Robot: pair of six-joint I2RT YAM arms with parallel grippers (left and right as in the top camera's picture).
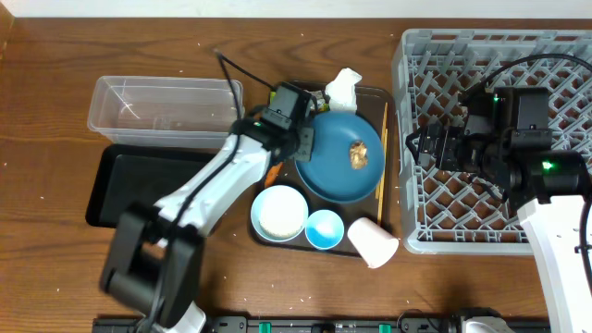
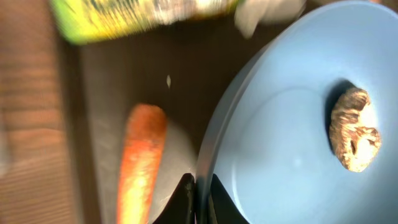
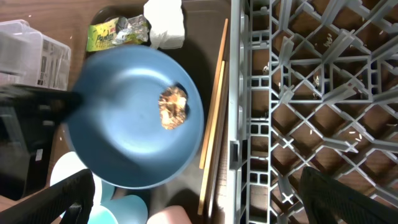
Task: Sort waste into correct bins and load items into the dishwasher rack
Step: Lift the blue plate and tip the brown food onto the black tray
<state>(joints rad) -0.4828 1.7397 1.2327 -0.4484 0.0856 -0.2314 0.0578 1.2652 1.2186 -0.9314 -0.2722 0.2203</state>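
Tabletop [image 1: 55,250] is brown wood; left gripper [image 2: 199,190] pinches blue plate [image 2: 286,155] by its rim, right gripper [image 3: 199,196] gapes wide.

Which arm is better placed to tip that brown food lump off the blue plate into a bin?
Left. The left gripper is shut on the rim of the blue plate, on the side nearer the clear tub and black tray. The right gripper hangs open over the dishwasher rack.
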